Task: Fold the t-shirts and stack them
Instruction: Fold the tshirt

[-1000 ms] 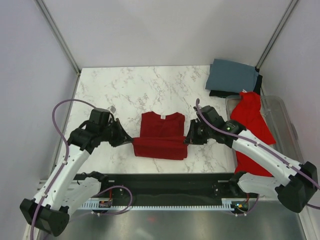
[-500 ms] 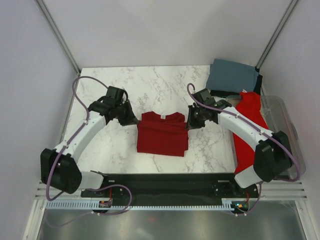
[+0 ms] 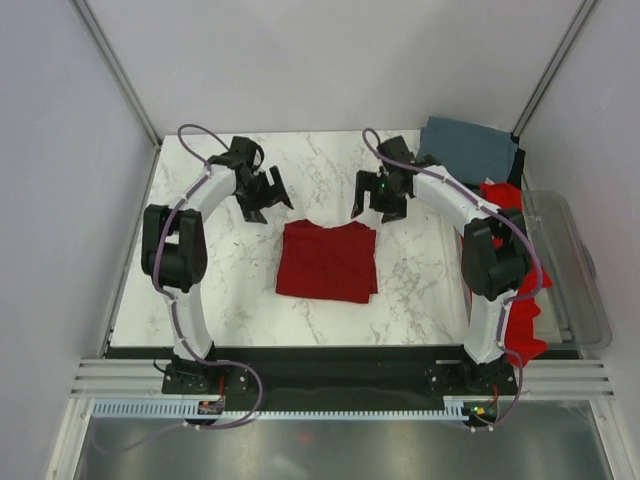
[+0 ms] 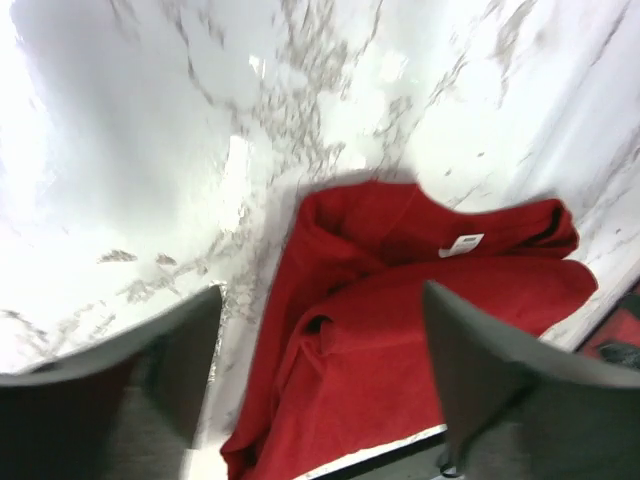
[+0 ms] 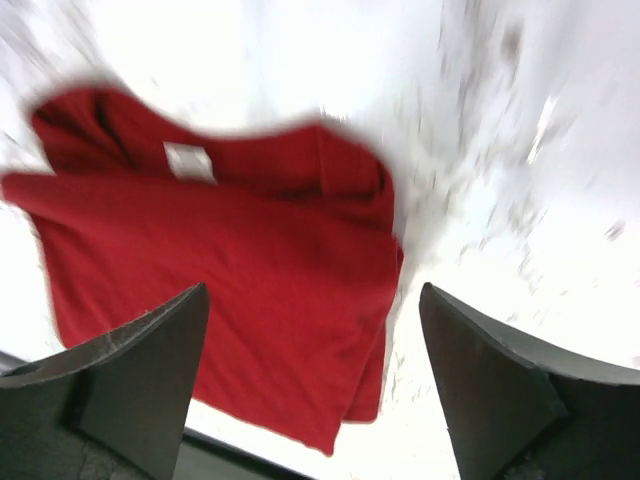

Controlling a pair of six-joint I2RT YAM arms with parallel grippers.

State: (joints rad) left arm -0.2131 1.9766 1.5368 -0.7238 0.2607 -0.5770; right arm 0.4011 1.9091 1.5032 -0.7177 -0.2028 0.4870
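A dark crimson t-shirt (image 3: 328, 262) lies folded into a rough square on the marble table (image 3: 220, 290), its neck label facing the far side. My left gripper (image 3: 268, 205) hovers open just beyond the shirt's far left corner. My right gripper (image 3: 375, 208) hovers open beyond the far right corner. Neither touches the cloth. In the left wrist view the left gripper (image 4: 322, 290) spreads wide above the crimson t-shirt (image 4: 380, 330). In the right wrist view the right gripper (image 5: 312, 290) is empty over the same t-shirt (image 5: 250, 230). A folded grey-blue t-shirt (image 3: 465, 150) rests on a black one (image 3: 516, 162).
A brighter red t-shirt (image 3: 508, 235) hangs over the rim of a clear plastic bin (image 3: 575, 270) at the right, partly behind the right arm. Metal frame posts and pale walls close in the table's far and side edges.
Both grippers carried the shirt's near edge over to the far side, folding it in half, then opened and let go. Both arms now reach farther back.
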